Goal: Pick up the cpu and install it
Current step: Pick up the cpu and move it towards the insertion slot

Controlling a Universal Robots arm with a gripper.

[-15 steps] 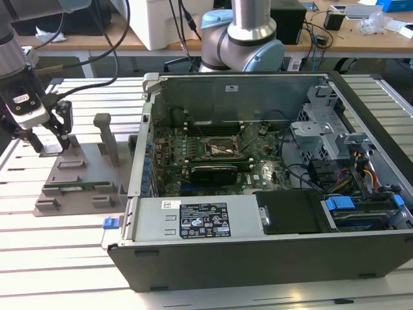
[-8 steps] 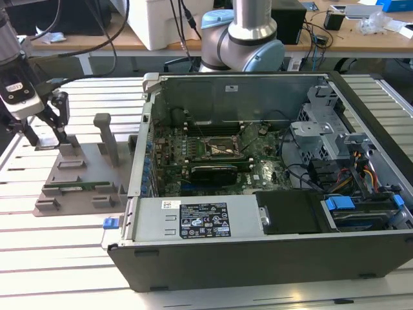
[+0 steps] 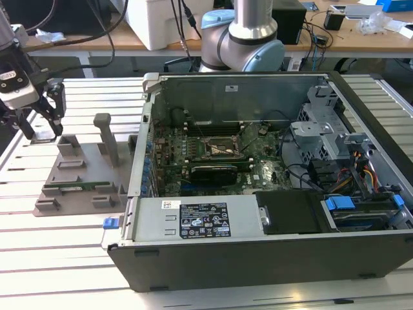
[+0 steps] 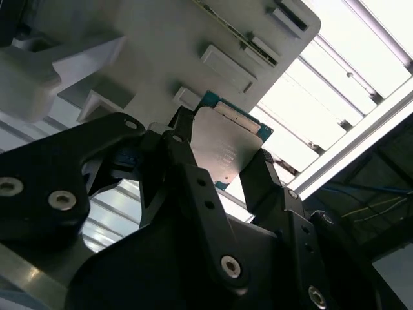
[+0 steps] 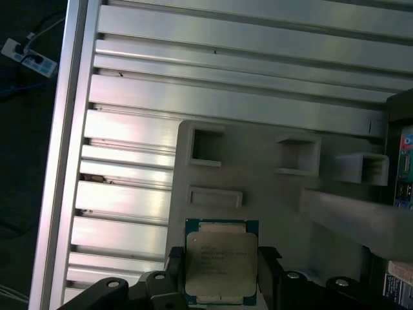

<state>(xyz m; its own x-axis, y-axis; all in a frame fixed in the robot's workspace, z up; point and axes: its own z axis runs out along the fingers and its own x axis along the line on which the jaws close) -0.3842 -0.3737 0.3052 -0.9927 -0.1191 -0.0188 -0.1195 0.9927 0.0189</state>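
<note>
The cpu [image 5: 219,261] is a flat square chip with a silver top and a green rim. It sits between my gripper's [image 5: 219,278] two dark fingers [image 5: 175,274] over the corner of the grey fixture tray [image 5: 258,174]. In the second wrist view the fingers [image 4: 184,152] press against opposite edges of the cpu [image 4: 226,148]. At the exterior view's far left, my gripper [image 3: 44,126] hangs low over the far corner of the tray [image 3: 84,171]. The motherboard socket [image 3: 219,150] lies inside the open computer case [image 3: 271,252], well away towards the exterior view's right.
The tray carries a long green memory stick [image 3: 77,187], raised blocks and an upright grey post [image 3: 106,135]. It lies on a slatted aluminium table [image 3: 58,258]. The case walls, a drive cage [image 3: 322,123] and cables [image 3: 361,174] surround the board. The arm's base [image 3: 245,39] stands behind the case.
</note>
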